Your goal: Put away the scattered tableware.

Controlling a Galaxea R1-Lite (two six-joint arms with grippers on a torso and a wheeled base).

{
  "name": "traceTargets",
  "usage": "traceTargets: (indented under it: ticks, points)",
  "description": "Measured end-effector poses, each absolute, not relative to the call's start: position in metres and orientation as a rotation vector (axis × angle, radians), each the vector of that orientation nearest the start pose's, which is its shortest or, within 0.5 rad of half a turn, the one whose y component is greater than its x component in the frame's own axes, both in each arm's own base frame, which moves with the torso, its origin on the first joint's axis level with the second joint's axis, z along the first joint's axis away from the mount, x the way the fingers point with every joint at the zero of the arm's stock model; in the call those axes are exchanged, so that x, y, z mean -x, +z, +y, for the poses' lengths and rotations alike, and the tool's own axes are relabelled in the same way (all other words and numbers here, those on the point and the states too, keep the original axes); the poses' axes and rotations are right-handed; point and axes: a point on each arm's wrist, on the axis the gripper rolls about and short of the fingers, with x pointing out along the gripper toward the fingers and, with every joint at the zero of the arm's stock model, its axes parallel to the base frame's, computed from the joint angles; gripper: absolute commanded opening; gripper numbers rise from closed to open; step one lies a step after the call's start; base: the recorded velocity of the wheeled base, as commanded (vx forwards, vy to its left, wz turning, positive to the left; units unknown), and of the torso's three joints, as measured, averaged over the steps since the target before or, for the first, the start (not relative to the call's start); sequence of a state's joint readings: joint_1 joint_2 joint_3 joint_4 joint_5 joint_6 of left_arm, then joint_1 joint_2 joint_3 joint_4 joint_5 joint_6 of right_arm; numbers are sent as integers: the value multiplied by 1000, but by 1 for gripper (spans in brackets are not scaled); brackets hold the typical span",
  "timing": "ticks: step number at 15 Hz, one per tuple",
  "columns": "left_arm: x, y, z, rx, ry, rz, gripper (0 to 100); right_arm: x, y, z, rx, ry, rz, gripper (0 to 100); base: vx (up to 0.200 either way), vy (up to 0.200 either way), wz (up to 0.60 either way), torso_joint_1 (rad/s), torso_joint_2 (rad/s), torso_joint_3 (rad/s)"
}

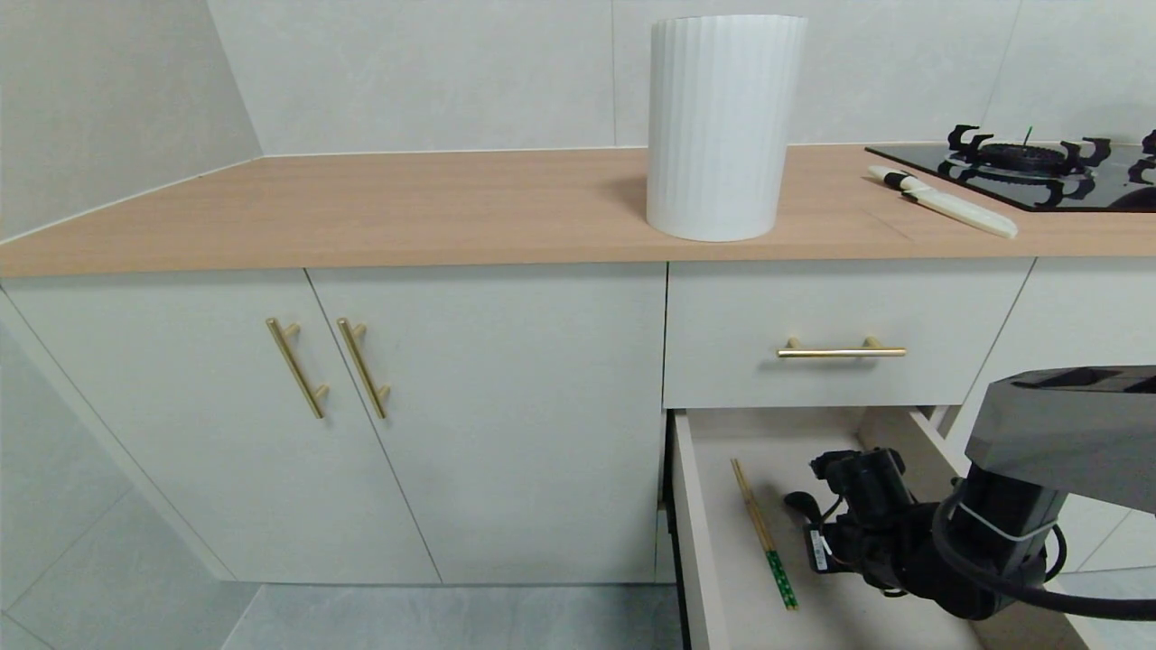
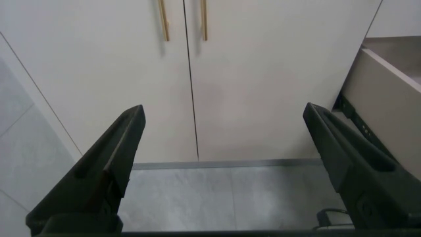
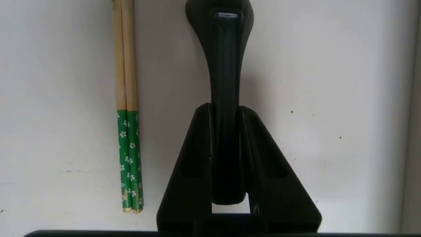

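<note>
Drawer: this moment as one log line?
right gripper shut on black utensil in open drawer | chopsticks lying beside | left gripper open

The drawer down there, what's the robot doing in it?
The right pincer is shut on a black utensil, holding it inside the open drawer beside a pair of chopsticks with green ends that lies on the drawer floor. The left pincer is open with nothing in it, down in front of the cabinet doors. A white knife lies on the counter by the stove, not yet put away.
</note>
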State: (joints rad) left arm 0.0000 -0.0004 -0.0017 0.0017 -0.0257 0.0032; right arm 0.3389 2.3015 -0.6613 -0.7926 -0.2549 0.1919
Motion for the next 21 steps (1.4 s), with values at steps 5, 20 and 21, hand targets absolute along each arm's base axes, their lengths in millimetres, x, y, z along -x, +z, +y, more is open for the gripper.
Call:
traceTargets:
  ticks: [5,20,21]
  points:
    - [23,76,-1,-3,-26,-1,100,-314,-33,105,67,1,813,100,0,0,0,0,0,0]
    - [23,76,-1,-3,-26,0,100,-303,-1,94,54,-45,736,100,0,0,0,0,0,0]
    - [23,76,-1,-3,-26,0,100,-301,9,92,47,-48,721,100,0,0,0,0,0,0]
